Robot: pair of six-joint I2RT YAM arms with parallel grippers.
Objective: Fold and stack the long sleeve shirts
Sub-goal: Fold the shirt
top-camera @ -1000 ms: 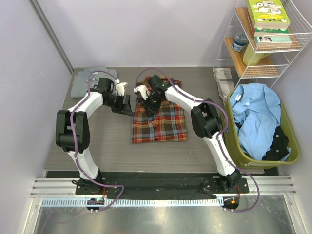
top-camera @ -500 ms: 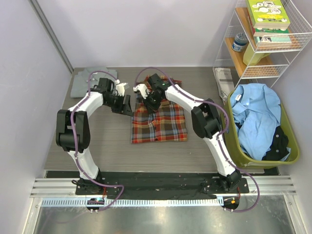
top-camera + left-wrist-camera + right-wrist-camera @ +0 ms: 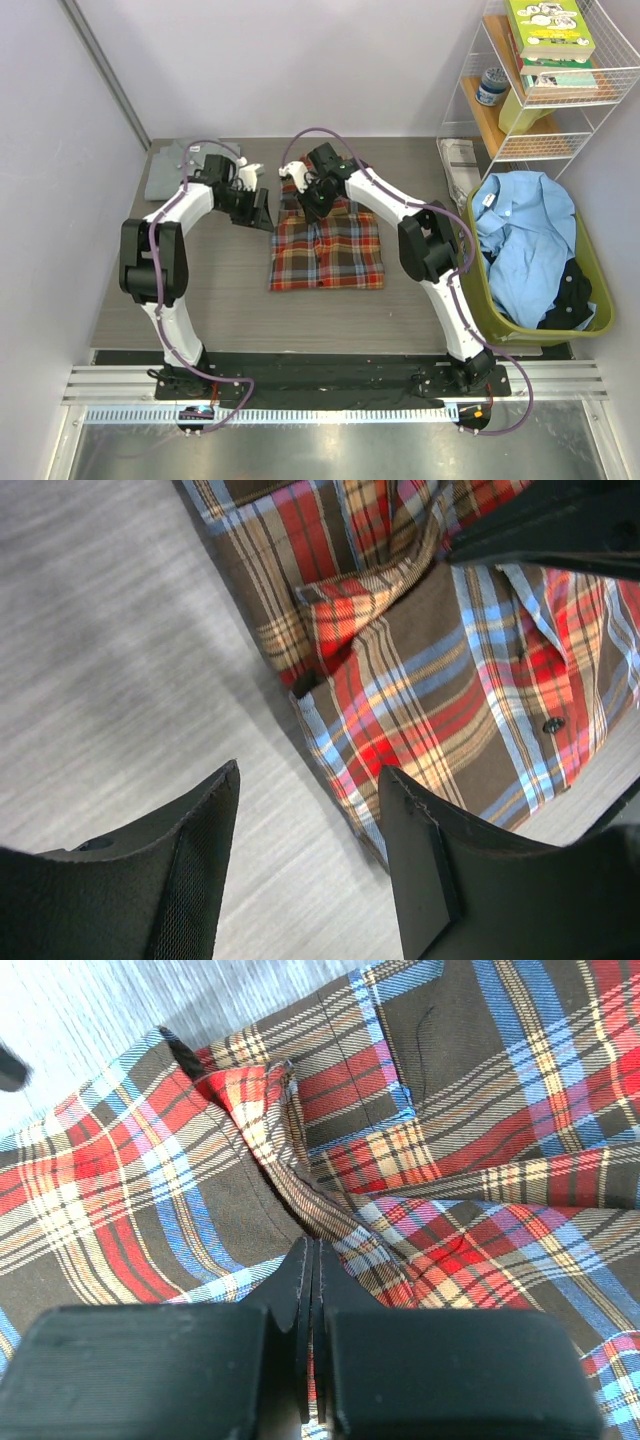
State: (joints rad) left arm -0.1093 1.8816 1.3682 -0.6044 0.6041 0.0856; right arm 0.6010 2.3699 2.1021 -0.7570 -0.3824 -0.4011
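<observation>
The plaid flannel long sleeve shirt (image 3: 328,245) lies partly folded mid-table, collar end toward the back. My right gripper (image 3: 311,197) is at its upper left part; in the right wrist view its fingers (image 3: 311,1260) are pressed together on a raised ridge of the plaid cloth (image 3: 290,1175). My left gripper (image 3: 261,211) hangs open just left of the shirt's edge, with bare tabletop between its fingers (image 3: 310,772) and the plaid cloth (image 3: 420,670) beside the right finger. The pale grey long sleeve shirt (image 3: 180,165) lies folded at the back left corner.
An olive basket (image 3: 590,270) at the right holds a blue shirt (image 3: 525,235) and a dark garment (image 3: 570,295). A wire shelf (image 3: 545,95) with books stands at the back right. A white printed packet (image 3: 460,160) lies by the basket.
My right gripper has shut on the plaid cloth and shifted slightly toward the back. The shirt's top part has bunched in. My left gripper edged back and stayed open.
</observation>
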